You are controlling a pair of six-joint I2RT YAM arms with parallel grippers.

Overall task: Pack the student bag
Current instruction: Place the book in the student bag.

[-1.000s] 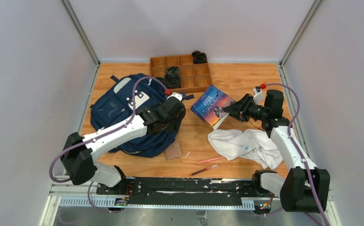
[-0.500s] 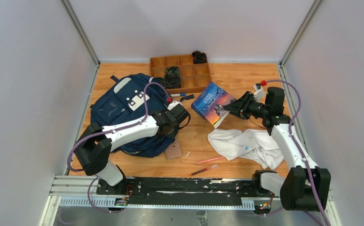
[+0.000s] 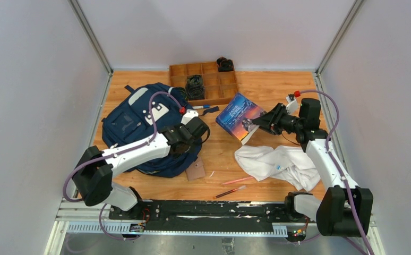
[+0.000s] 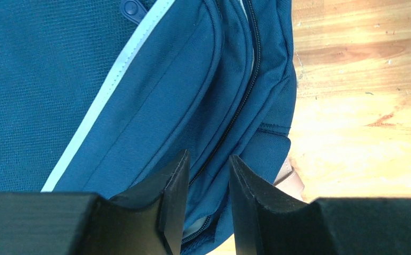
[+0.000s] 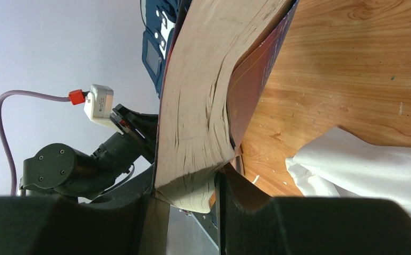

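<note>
The student bag (image 3: 134, 125), navy with light grey stripes, lies flat at the left of the table. My left gripper (image 3: 191, 140) points down at the bag's right edge. In the left wrist view the bag (image 4: 139, 79) fills most of the frame, and the left gripper (image 4: 208, 162) has its jaws drawn narrow over a fold beside the dark zipper. My right gripper (image 3: 255, 126) is shut on the corner of a thick paperback book (image 3: 239, 116), tilted up off the wood. In the right wrist view the right gripper (image 5: 190, 186) squeezes the book's (image 5: 198, 106) page block.
A white cloth garment (image 3: 277, 162) lies crumpled at the near right, under the right arm. A wooden compartment tray (image 3: 214, 101) with black items stands at the back. A blue marker (image 3: 203, 108), a brown card (image 3: 195, 170) and two red pens (image 3: 230, 191) lie on the wood.
My left arm has come down a little and its jaws have narrowed onto the bag's right edge. The right arm and the book have stayed where they were.
</note>
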